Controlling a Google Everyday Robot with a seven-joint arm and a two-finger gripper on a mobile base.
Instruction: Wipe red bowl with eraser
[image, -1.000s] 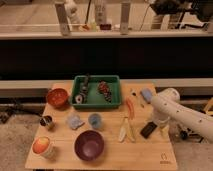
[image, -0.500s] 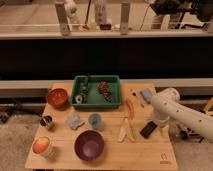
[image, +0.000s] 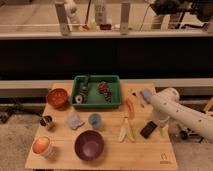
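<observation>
The red bowl (image: 57, 97) stands at the far left of the wooden table, left of the green tray. The eraser (image: 147, 130), a small flat black block, lies on the table at the right, about midway between front and back. My gripper (image: 157, 125) is at the end of the white arm that reaches in from the right. It hangs right beside the eraser's right end, and I cannot see whether it touches the eraser. The gripper is far from the red bowl, almost the table's whole width away.
A green tray (image: 116, 80) with small items stands at the back centre. A purple bowl (image: 89, 145), a light blue pad (image: 75, 121), a blue cup (image: 95, 120), a dark can (image: 47, 121), an orange-and-white object (image: 42, 146), pale yellow pieces (image: 126, 131) and an orange item (image: 130, 106) lie around.
</observation>
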